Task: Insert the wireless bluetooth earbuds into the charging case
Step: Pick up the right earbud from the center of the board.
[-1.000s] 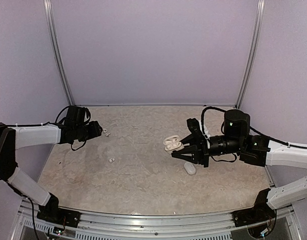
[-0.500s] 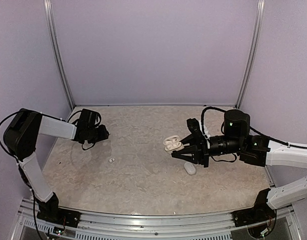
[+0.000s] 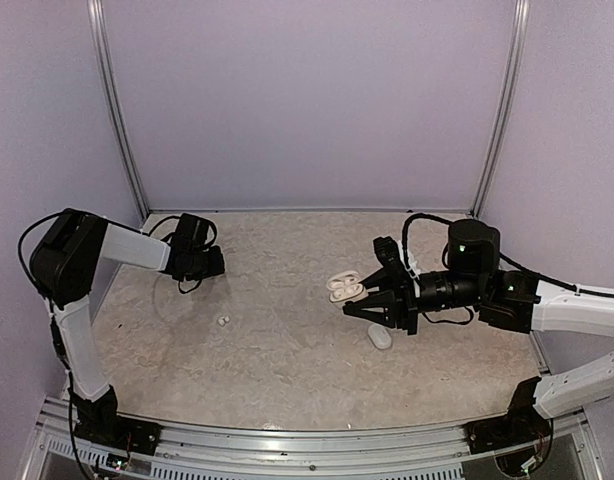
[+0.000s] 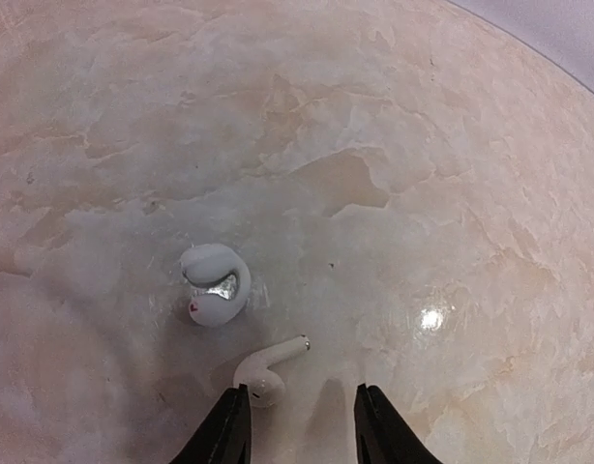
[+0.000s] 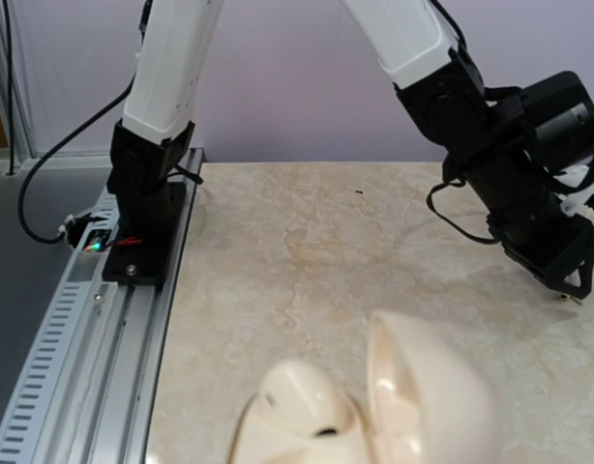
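Observation:
The charging case (image 3: 340, 287) is an open white clamshell at the table's middle, and my right gripper (image 3: 359, 296) is shut on it. It fills the bottom of the right wrist view as the case (image 5: 374, 411), both halves spread, with my fingers hidden. At the back left my left gripper (image 4: 302, 411) hangs open just above the table. A round white earbud (image 4: 215, 283) lies ahead of it. A stemmed white earbud (image 4: 266, 370) lies with its head against the left fingertip (image 4: 231, 425). Another tiny earbud (image 3: 222, 321) lies alone nearer the front.
A plain white oval pebble-like object (image 3: 379, 338) lies just in front of the right gripper. The left arm (image 5: 529, 193) and its base (image 5: 147, 193) show across the table in the right wrist view. A metal rail (image 3: 307, 435) runs along the near edge, and lilac walls close three sides.
The left arm has swung right and its gripper now covers the two back-left earbuds in the top view. Its jaws have narrowed. The right arm and the case have not moved.

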Motion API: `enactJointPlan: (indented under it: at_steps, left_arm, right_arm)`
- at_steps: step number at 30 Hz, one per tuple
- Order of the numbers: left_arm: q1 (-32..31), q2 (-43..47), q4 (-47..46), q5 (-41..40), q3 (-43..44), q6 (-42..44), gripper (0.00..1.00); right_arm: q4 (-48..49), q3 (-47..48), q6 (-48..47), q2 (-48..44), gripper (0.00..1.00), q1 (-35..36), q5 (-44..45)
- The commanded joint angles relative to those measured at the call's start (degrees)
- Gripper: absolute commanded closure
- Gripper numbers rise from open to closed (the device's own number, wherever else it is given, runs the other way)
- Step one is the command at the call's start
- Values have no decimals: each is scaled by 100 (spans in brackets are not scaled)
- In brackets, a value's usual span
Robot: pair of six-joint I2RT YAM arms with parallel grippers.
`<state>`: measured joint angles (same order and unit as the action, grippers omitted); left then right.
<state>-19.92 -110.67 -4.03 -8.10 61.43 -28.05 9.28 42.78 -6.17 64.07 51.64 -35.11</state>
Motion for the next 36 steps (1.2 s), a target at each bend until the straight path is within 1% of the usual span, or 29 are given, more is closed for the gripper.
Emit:
enactJointPlan:
  at_steps: [1,10,20,27,36]
  left_arm:
    - [-110,-205,207,-411,229,192,62]
    - [-155,-279,289,-841,299,170,67]
    - [-75,-561,290,-700,553,225,69]
    - [-119,-553,155,-622,466,403,75]
    - [-324,-463,45,-605,425,786,82]
  right_arm:
    - [-3,8,3,43,100,-53,-42]
    - [-49,40,-5,41,100,-48,-61]
    - [-99,66,-20,39,100,-46,-68]
    - [-119,63,-33,34,100,-48,-48]
    - [-135,81,-33,35,100,-48,-58]
